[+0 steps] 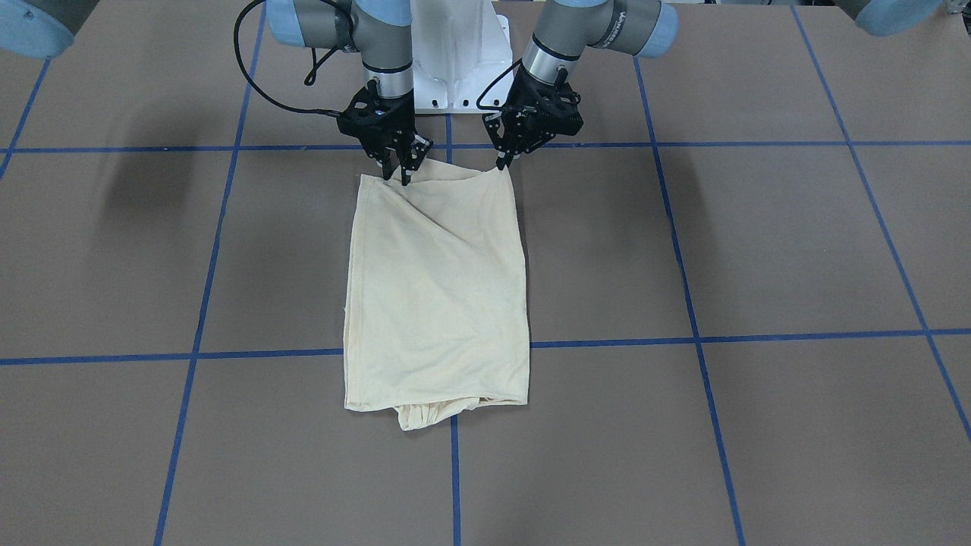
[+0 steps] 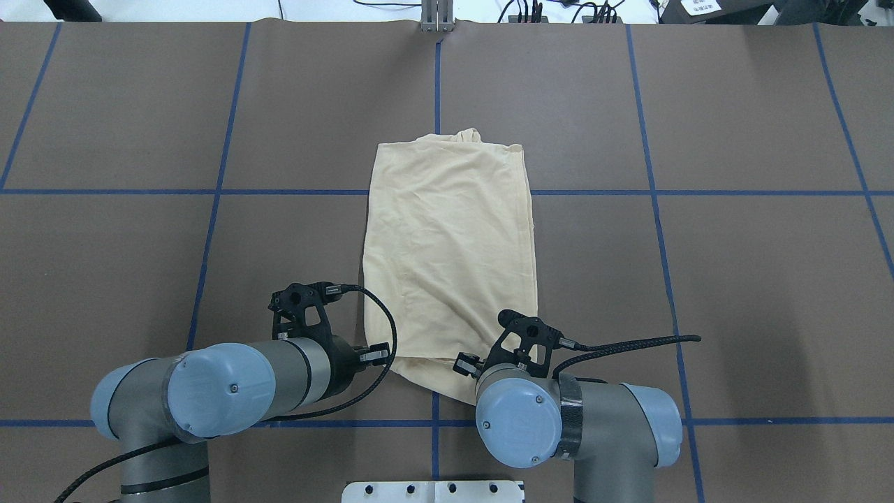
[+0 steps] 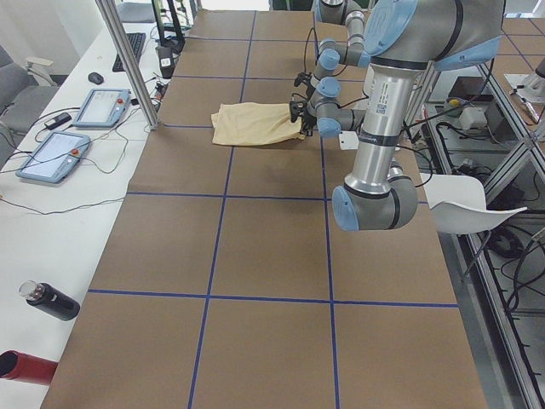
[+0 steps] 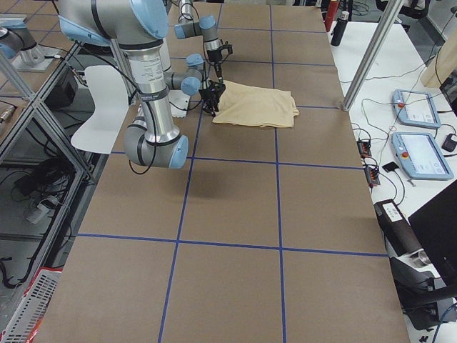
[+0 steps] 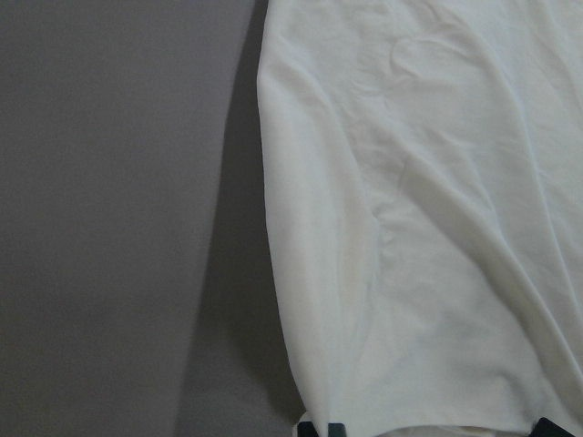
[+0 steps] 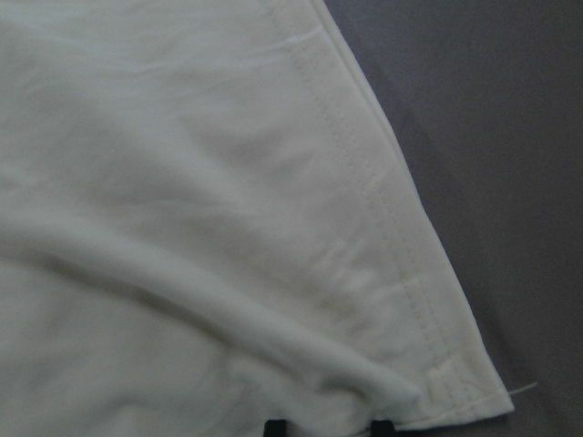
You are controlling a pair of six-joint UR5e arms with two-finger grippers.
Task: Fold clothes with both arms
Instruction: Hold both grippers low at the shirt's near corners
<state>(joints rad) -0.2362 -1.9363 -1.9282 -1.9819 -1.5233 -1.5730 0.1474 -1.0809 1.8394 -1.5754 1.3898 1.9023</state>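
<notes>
The pale cream-yellow T-shirt (image 1: pixel 436 288) lies folded into a long narrow rectangle in the middle of the brown table (image 1: pixel 758 250), with a bunched bit poking out at its far end. No print shows. My left gripper (image 1: pixel 502 161) pinches one corner of the edge nearest the robot, and my right gripper (image 1: pixel 399 174) is closing on that edge near the other corner. That edge is raised a little off the table. In the left wrist view the cloth (image 5: pixel 437 228) hangs up to the fingertips over its shadow. In the right wrist view the stitched hem corner (image 6: pixel 428 364) sits beside the fingertips.
The white base pedestal (image 1: pixel 455 61) stands just behind both grippers. Blue tape lines (image 2: pixel 209 192) grid the table. A side bench holds two tablets (image 3: pixel 102 106), a dark bottle (image 3: pixel 49 300) and a metal post (image 3: pixel 128 60). Brown surface extends on both sides of the shirt.
</notes>
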